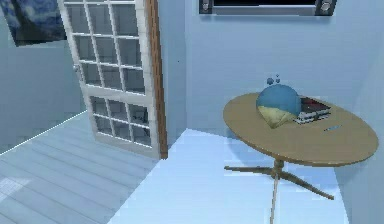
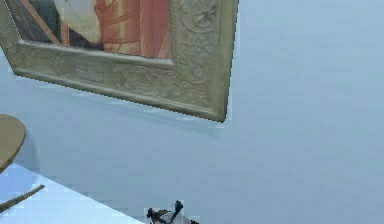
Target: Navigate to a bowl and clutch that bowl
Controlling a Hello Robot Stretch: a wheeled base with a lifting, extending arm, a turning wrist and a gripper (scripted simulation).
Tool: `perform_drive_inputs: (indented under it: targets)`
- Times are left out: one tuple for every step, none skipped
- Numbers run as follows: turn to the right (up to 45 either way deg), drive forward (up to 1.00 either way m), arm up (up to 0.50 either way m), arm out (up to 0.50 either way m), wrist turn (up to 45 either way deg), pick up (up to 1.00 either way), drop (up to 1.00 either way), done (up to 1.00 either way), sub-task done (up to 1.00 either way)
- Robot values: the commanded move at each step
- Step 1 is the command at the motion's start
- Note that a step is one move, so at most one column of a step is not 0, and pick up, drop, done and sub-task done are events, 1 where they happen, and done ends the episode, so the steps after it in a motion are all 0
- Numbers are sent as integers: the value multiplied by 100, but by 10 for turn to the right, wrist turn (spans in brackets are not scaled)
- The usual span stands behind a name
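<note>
While the drive toward it is the step in hand, what looks like the bowl (image 1: 278,103) sits on a round table (image 1: 325,142), far right. Sideways, the gripper (image 2: 165,212) hangs low before a wall with a framed painting; its grip I cannot tell. Next it likely needs driving closer.

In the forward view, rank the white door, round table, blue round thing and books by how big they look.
Largest to smallest:
1. white door
2. round table
3. blue round thing
4. books
The door stands farther back yet looks biggest, so its rank is safe.
</note>
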Motion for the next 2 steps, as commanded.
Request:
perform_drive_inputs:
  targets:
    - [0,0,-30,0,0,0,0,0,0]
    - [0,0,0,0,0,100,0,0,0]
